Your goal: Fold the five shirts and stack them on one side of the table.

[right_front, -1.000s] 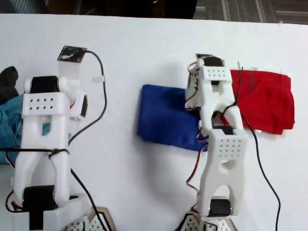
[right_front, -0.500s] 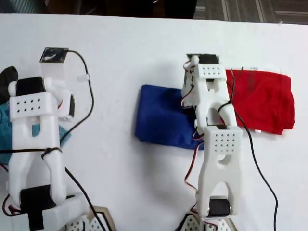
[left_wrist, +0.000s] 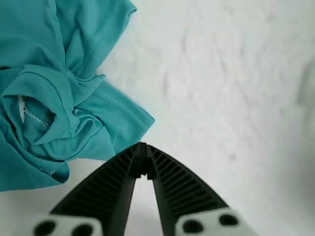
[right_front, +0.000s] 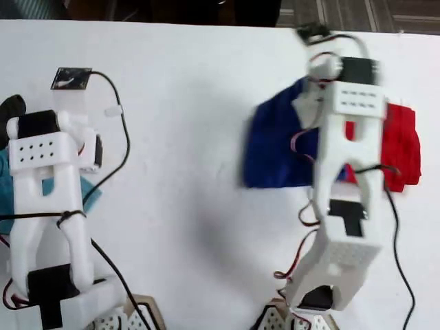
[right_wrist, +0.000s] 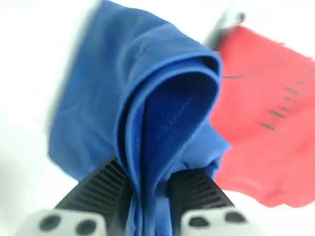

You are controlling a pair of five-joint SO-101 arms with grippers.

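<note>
So, the blue shirt is a folded-over bundle pinched in the right gripper, with both fingers clamped on the cloth and the fold standing up between them. From the high view it sits right of the table's middle, under the front of the right arm, and its right edge overlaps the red shirt. Can't tell if the blue one touches the table or hangs above it, it's too blurred. The red shirt lies flat near the table's right edge, folded into a rough rectangle.

Way over at the left edge is the teal shirt, crumpled, not folded, and partly under the left arm. The left gripper is just beside its hem, fingers pressed together with nothing in them, over bare table. A dark thing peeks in at the left edge just beyond the teal one. Could be more clothing, can't say.

The table is plain white with a slightly wrinkly surface, and a black cable loops over it by the left arm. Past the far edge there's a dark strip and some grey floor.
</note>
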